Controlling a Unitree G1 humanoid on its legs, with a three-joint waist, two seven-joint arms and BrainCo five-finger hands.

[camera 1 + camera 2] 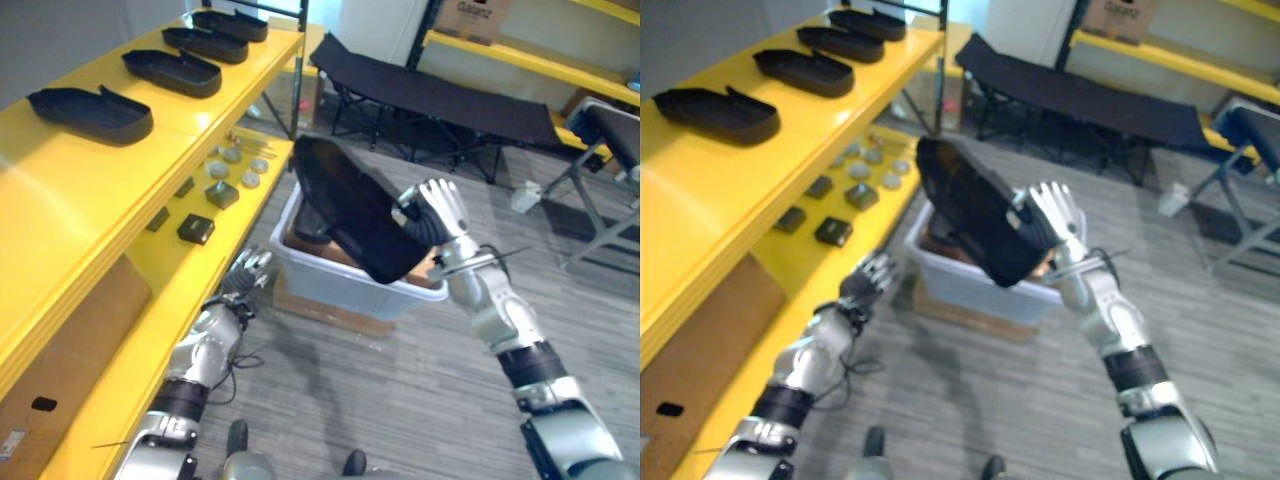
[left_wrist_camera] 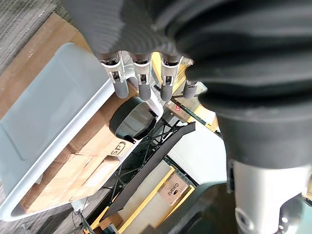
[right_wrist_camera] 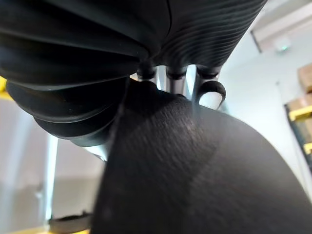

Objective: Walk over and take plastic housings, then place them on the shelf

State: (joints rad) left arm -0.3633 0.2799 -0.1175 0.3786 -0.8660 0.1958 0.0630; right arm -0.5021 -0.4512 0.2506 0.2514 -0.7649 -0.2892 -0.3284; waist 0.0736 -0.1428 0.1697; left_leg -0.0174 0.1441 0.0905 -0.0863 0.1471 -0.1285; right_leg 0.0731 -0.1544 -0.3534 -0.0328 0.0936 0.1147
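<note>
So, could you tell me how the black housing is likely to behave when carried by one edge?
Probably stiff: the housing holds its shell shape though the right hand grips only one edge. Likely light, since one hand holds it up. Held tilted, the smooth plastic might slip.

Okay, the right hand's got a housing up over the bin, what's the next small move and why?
Probably swing the right hand left and up toward the yellow shelf: its fingers hold the plastic housing above the white bin, and the shelf's near end is bare.
</note>
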